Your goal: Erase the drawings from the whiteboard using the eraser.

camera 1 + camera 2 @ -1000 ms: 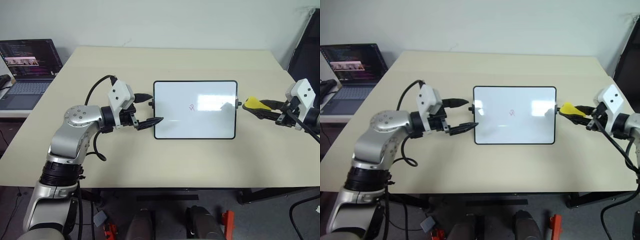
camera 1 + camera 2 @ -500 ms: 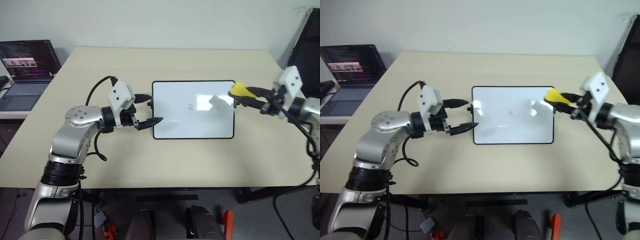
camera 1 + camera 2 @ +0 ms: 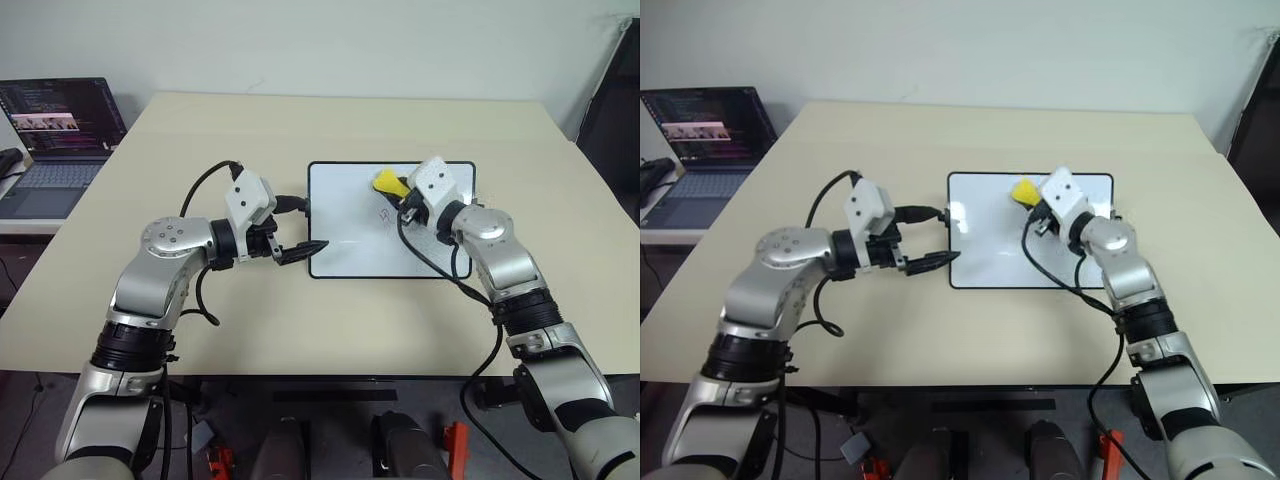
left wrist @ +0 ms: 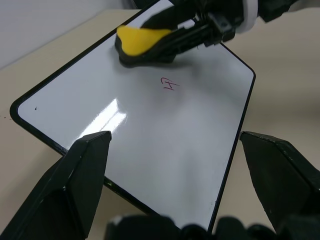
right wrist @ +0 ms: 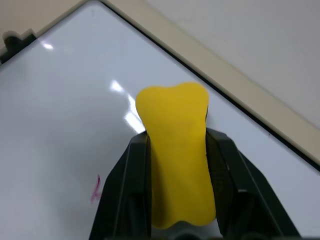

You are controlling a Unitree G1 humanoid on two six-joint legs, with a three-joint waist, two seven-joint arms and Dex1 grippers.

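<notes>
My right jaws (image 5: 175, 150) clench the eraser (image 5: 176, 145) over the whiteboard (image 3: 350, 250), the drawings (image 4: 170, 85) just beside; my left jaws (image 4: 185, 150) gape, straddling its edge.

The right gripper (image 3: 393, 187), clamped on the small bright yellow eraser (image 3: 387, 182), has swung in from beyond the right edge of the glossy black-framed whiteboard (image 3: 352, 250) to hang over its upper middle, just above the small red marker drawing (image 3: 385, 213)

Yellow eraser (image 5: 176, 150); red drawings (image 4: 170, 84); white whiteboard (image 3: 355, 250).
</notes>
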